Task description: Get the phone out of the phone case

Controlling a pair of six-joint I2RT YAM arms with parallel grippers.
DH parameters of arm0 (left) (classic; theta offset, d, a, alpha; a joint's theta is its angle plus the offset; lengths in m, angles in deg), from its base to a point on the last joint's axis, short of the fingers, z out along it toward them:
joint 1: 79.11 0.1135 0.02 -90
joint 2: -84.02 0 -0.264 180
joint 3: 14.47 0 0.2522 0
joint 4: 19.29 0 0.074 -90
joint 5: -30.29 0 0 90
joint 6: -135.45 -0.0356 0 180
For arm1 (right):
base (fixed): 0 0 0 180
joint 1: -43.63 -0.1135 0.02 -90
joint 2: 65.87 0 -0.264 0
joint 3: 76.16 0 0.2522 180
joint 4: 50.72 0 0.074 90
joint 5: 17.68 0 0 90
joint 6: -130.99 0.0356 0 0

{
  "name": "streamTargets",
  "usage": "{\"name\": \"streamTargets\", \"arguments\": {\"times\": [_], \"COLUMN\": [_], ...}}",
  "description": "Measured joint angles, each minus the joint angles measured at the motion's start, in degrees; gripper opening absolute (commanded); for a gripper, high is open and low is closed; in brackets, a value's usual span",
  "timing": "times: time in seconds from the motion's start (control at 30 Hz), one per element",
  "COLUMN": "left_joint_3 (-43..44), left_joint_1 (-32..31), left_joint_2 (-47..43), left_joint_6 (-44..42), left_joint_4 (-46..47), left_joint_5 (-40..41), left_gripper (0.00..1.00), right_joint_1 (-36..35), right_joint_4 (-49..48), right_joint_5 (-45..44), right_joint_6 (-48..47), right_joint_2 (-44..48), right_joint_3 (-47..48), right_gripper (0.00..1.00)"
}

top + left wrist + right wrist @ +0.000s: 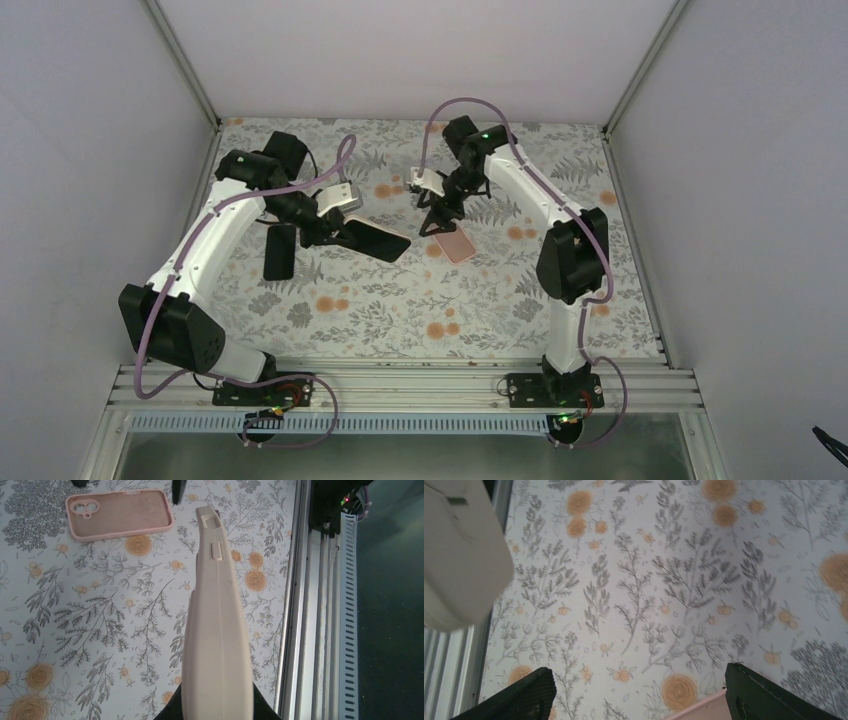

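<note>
holding the phone (378,238) clamped shut, the left gripper (338,232) keeps it above the table (400,310). the empty phone case (120,514) lies midway between the side edges under the right gripper (440,222), which is wide open and grips nothing. the held phone is still in its case; the next move calls for the right gripper to pull it out.

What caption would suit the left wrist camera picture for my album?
Phone still in its pale case gripped edge-on by the left end effector above the floral table, the empty pink case lying apart.

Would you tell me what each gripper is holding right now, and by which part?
The left gripper clamps the phone by one short end. The right gripper holds nothing, open above the pink case.
</note>
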Motion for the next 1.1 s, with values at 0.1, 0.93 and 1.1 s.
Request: {"name": "streamTargets", "arguments": {"times": [0.1,0.93,1.1], "left_joint_3": [0.0,-1.3,-1.3], "left_joint_1": [0.0,0.0,0.0], "left_joint_2": [0.0,-0.6,-0.7], "left_joint_6": [0.0,0.1,0.1], "left_joint_4": [0.0,2.3,2.3], "left_joint_5": [0.0,0.4,0.4], "left_gripper": [0.02,0.02,0.02], "right_joint_1": [-1.8,-3.7,-3.7], "right_joint_4": [0.2,1.2,1.2], "right_joint_5": [1.0,4.5,4.5], "right_joint_6": [0.3,1.6,1.6], "right_joint_2": [0.0,2.5,2.5], "right_joint_3": [0.1,-3.9,-3.9], "right_gripper": [0.83,0.79,0.78]}}
